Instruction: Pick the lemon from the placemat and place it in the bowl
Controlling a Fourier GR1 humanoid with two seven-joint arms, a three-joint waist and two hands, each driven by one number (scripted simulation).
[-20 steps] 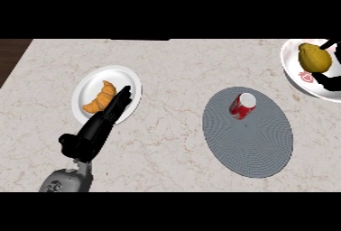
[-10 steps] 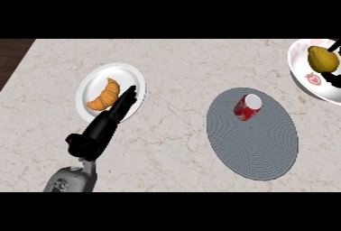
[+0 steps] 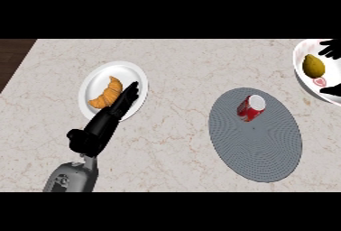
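One lemon [image 3: 314,66] in edge-cut bowl [image 3: 301,79], right hand [image 3: 331,48] alongside.

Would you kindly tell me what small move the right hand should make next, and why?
Probably lift clear of the bowl. The lemon already lies inside it, and the right hand's dark fingers show apart, above and below the lemon, not curled round it, so only withdrawing seems left.

Grey forearm [image 3: 72,177]; black left hand [image 3: 100,128]
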